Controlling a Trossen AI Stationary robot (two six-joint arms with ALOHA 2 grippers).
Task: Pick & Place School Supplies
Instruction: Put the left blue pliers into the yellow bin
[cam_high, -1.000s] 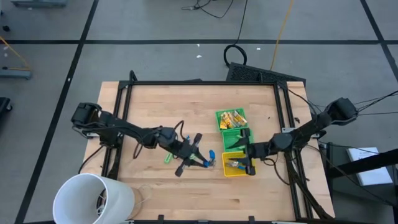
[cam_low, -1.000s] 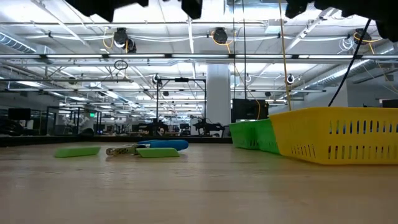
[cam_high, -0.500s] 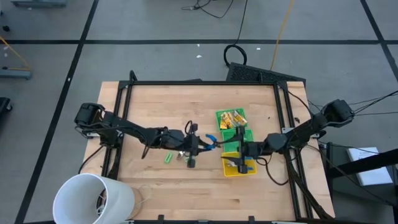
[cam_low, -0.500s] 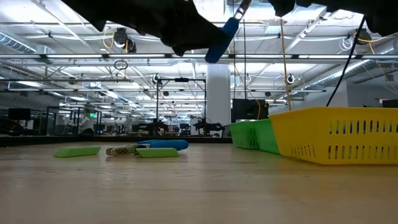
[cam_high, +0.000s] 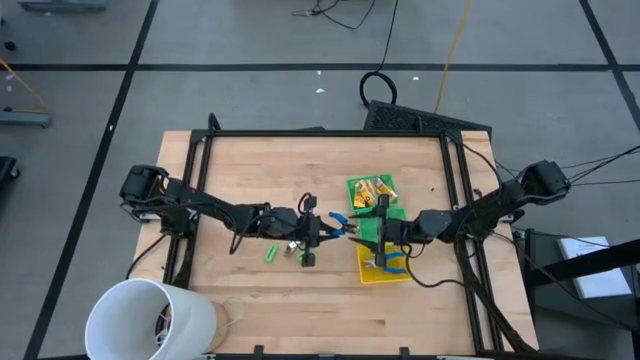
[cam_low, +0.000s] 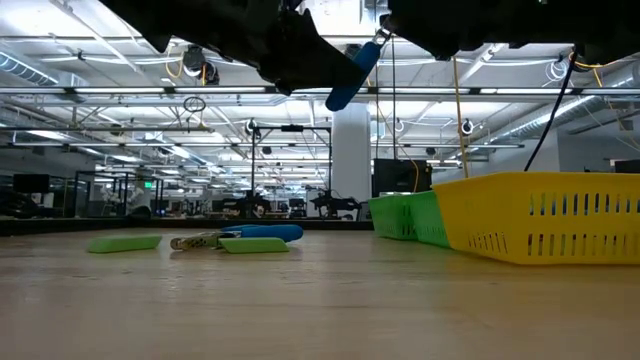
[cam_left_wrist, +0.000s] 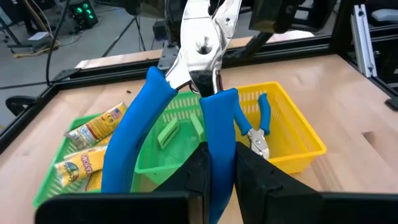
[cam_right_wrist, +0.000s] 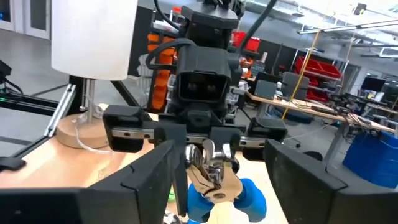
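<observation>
My left gripper (cam_high: 318, 231) (cam_left_wrist: 219, 168) hovers above the table's middle, shut on blue-handled pliers (cam_high: 340, 224) (cam_low: 351, 74), whose metal head (cam_left_wrist: 202, 37) points toward the bins. My right gripper (cam_high: 378, 233) (cam_right_wrist: 224, 155) faces it, open, a finger on either side of the pliers' head (cam_right_wrist: 212, 169) without touching. Green pieces (cam_low: 123, 243) (cam_low: 255, 245) and a second pair of blue pliers (cam_low: 250, 233) lie flat on the table. Yellow-tan blocks (cam_left_wrist: 93, 127) lie in a green bin. My left gripper pinches one blue handle of the pliers (cam_left_wrist: 217, 124) between its two fingers, near that handle's free end. The fingers come level from the table's left and lie along the handle. The pliers are lifted clear, their handles spread and their head pointing right.
Three bins sit in a row right of centre: a far green bin (cam_high: 372, 190), a middle green bin (cam_high: 380, 222) holding green pieces, and a near yellow bin (cam_high: 388, 268) (cam_low: 540, 215) holding more pliers (cam_left_wrist: 258, 134). A large white cup (cam_high: 150, 318) stands at the near left corner.
My left gripper has come down and moved toward the table's far edge, holding the blue pliers clear. My right gripper has moved from over the yellow bin toward the table's left and far edge, to the pliers' head.
</observation>
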